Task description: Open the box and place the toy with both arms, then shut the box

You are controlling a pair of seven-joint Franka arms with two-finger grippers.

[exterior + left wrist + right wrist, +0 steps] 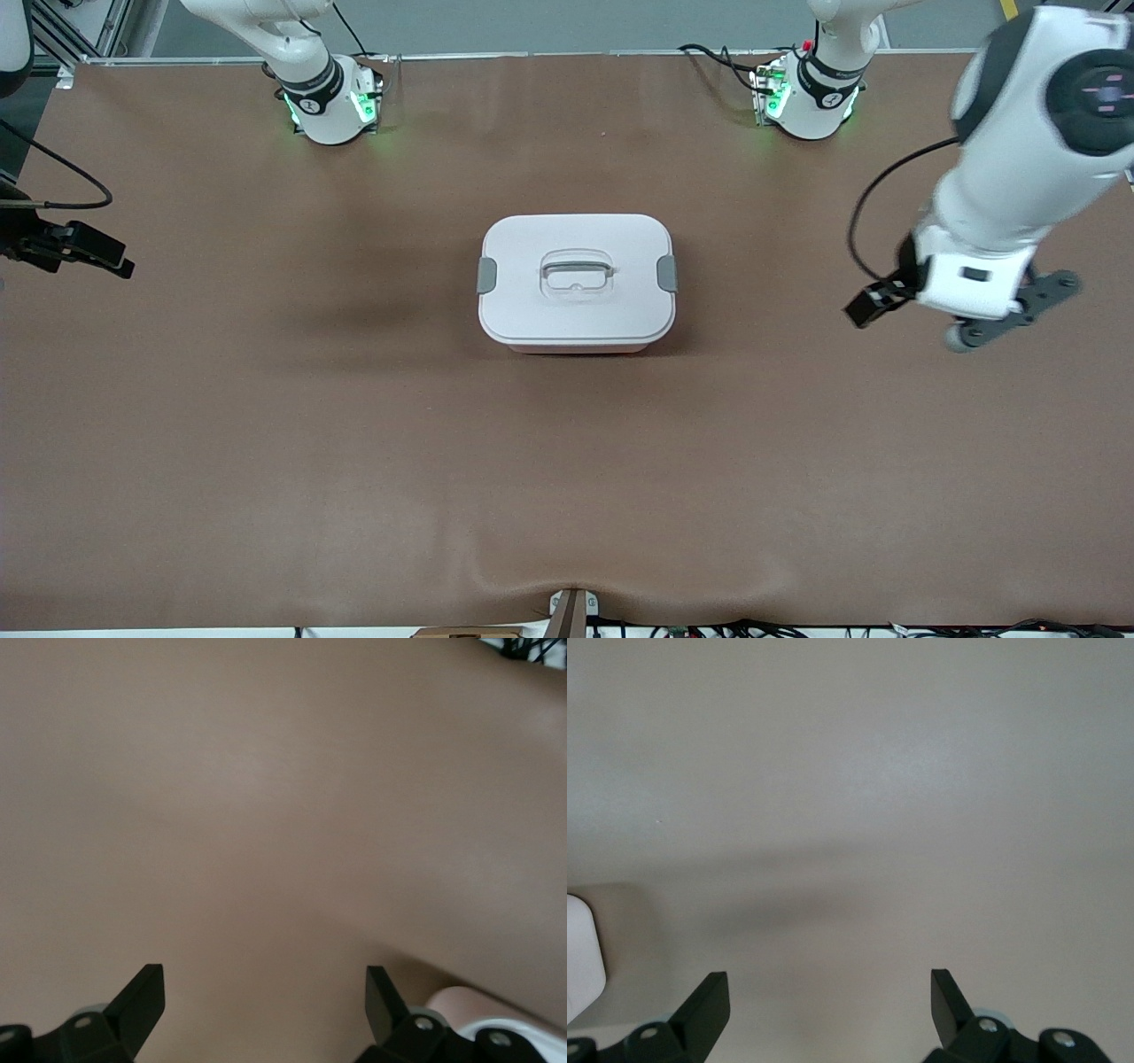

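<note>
A brown table mat (354,425) carries the closed pale pink plastic box with a white lid (576,282) at its middle. My left gripper (264,1005) hangs spread wide and empty over the mat toward the left arm's end from the box. My right gripper (829,1008), equally wide and empty, hangs toward the right arm's end.

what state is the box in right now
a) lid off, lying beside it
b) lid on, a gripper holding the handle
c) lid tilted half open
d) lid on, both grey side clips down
d: in the front view the white lid sits flat on the box, with a grey clip at each end against it; the handle is untouched, and both grippers hang open over bare table, well apart from the box.
</note>
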